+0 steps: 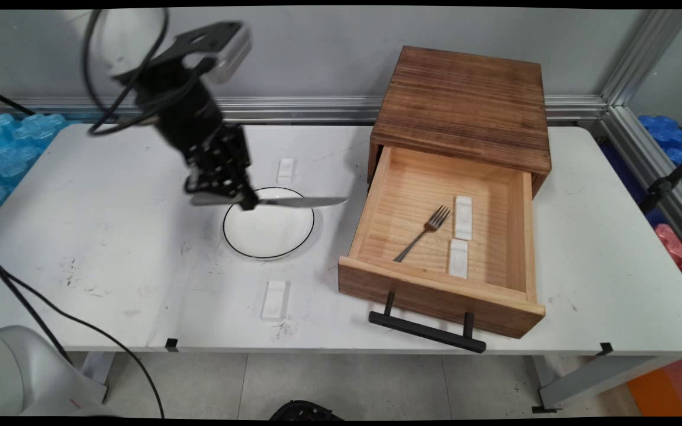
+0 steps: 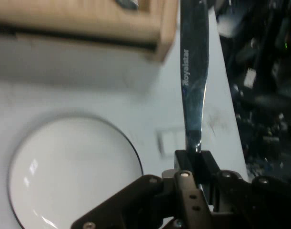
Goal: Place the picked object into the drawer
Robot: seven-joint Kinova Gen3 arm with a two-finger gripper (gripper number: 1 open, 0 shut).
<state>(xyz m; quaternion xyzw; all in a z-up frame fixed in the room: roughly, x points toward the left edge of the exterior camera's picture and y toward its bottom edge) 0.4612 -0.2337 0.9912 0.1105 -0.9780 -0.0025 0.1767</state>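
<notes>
White table is carrying a round white plate with black rim; above it the black two-finger gripper is clamping a silver table knife, blade pointing toward the open wooden drawer

Even, bright overhead light; soft shadows lie beside the wooden box and under the arm. Hand view blurred; glare streaks the knife blade and glints on the plate.

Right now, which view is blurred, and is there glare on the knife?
Hand view: soft throughout, drawer smeared, yet the knife lettering reads, bright streaks along the blade. Main view: sharp except for the blurred arm and gripper; knife blade shines pale over the plate, held by the hand.
</notes>
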